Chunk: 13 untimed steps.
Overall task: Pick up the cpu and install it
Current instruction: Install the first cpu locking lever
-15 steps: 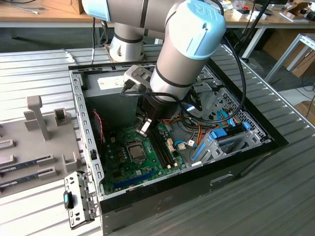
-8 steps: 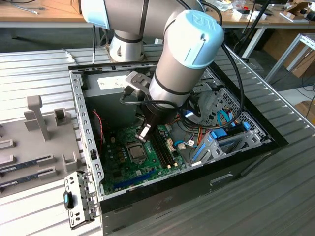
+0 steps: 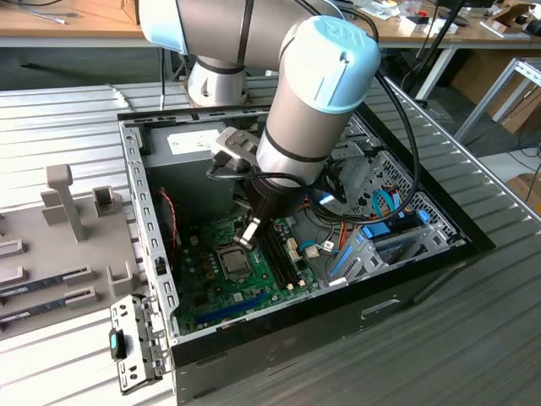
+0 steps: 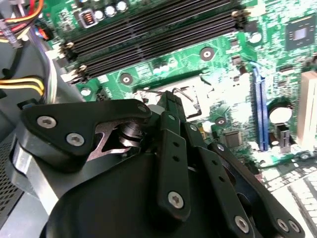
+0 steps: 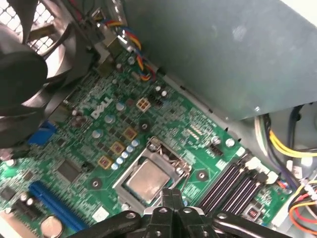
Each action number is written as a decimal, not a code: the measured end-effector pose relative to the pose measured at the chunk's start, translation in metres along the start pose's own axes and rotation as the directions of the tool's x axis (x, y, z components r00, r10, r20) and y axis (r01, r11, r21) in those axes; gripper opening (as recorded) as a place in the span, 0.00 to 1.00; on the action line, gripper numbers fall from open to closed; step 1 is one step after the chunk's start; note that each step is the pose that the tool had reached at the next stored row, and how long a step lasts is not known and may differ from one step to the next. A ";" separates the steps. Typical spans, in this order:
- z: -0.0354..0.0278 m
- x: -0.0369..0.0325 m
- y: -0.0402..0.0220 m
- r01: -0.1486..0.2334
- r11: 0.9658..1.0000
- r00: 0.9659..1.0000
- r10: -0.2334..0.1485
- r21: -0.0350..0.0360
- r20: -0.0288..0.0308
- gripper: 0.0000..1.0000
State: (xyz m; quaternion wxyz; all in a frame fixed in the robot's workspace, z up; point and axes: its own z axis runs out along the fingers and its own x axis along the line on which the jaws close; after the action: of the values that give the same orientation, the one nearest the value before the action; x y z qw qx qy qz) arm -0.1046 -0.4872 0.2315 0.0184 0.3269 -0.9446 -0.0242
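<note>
- Hovering just above the motherboard (image 3: 228, 279), the gripper (image 5: 171, 198) has its fingertips pressed together, nothing visible between them, right at the edge of the socket (image 5: 151, 173) in the first wrist view.
- Sitting inside that metal-framed socket, the cpu (image 5: 146, 181) shows its silver-grey top flat and square to the frame; judged from this, it is already seated rather than carried.
- In the exterior view the gripper (image 3: 248, 235) hangs over the socket (image 3: 234, 260), near the middle of the open computer case (image 3: 148, 220), with the memory slots (image 3: 279, 258) just to the exterior view's right.
- Doing this step well means, in my judgement, checking that the chip lies level with no corner riding on the frame, and pressing straight down only, never sideways.
- Fingertips should stay off the tall capacitors (image 5: 121, 153) beside the socket and off the yellow wires (image 5: 287, 146) farther away.
- Whether the retention lever is latched I cannot tell.
</note>
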 end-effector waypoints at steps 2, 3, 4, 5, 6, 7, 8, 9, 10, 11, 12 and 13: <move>0.0007 -0.0001 -0.0001 -0.001 1.000 1.000 0.001 0.001 -0.001 0.11; 0.0013 -0.0004 -0.0004 -0.003 1.000 1.000 0.003 0.000 0.000 0.11; 0.0021 -0.0006 -0.0007 -0.007 1.000 1.000 0.007 -0.001 0.001 0.11; 0.0045 -0.0006 -0.0010 -0.018 1.000 1.000 0.018 -0.004 0.004 0.11; 0.0062 -0.0004 -0.0015 -0.028 1.000 1.000 0.028 -0.006 0.005 0.11; 0.0080 -0.0002 -0.0020 -0.039 0.999 0.999 0.039 -0.007 0.007 0.11; 0.0105 0.0003 -0.0028 -0.052 0.999 0.999 0.052 -0.008 0.008 0.11; 0.0125 0.0006 -0.0034 -0.060 0.998 0.998 0.060 -0.008 0.008 0.11; 0.0143 0.0007 -0.0037 -0.066 0.998 0.998 0.066 -0.008 0.009 0.11; 0.0167 0.0011 -0.0043 -0.076 0.997 0.997 0.076 -0.008 0.009 0.11; 0.0188 0.0013 -0.0047 -0.083 0.996 0.996 0.083 -0.008 0.010 0.11; 0.0221 0.0016 -0.0055 -0.095 0.995 0.995 0.095 -0.009 0.010 0.11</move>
State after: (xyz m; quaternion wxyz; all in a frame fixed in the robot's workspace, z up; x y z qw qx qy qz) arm -0.1036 -0.4918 0.2091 0.0159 0.2815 -0.9590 -0.0288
